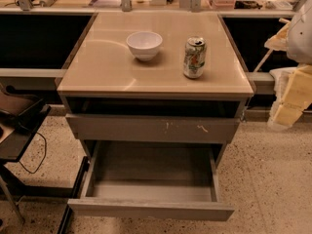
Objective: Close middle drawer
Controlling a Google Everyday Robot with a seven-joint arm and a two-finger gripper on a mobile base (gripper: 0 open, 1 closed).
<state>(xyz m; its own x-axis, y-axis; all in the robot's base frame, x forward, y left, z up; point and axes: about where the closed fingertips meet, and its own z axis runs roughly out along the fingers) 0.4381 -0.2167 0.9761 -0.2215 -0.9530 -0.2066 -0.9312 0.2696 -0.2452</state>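
We see the gripper [288, 108] at the right edge, beside the cabinet [112, 72] (whether spread or pressed together we cannot tell), while the middle drawer [151, 209] stands pulled far out below the scratched drawer front [152, 128].

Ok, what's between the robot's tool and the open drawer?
Only bare speckled floor, seen in the camera view. The tool hangs at the right edge; the middle drawer stands pulled out, lower left of it.
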